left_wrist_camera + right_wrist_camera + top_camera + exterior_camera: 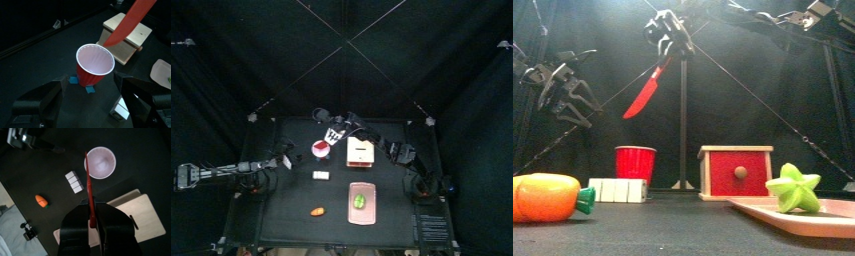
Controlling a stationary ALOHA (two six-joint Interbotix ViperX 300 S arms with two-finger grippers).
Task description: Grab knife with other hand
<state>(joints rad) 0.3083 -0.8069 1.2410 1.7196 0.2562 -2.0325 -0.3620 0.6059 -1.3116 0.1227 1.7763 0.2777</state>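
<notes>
Black curtains are seen at the back, left and right of a small black surface (pixel 291 195). One red knife (pixel 647 90) is held high above the far middle, blade hanging down and tilted, its handle clamped in the right pincer (pixel 89 218). The knife is seen over one red cup (pixel 635 162), which stands upright at far left of centre. The left pincer (pixel 88 97) is spread wide and empty, hovering near the cup, with nothing touched. One wooden box (pixel 735 172) with a red front is placed just right of the cup. A row of four white blocks (pixel 617 190) lies near the cup's front. One toy carrot (pixel 547 197) lies at near left. One pink tray (pixel 800 216) at near right carries one green star-shaped fruit (pixel 794 189).
</notes>
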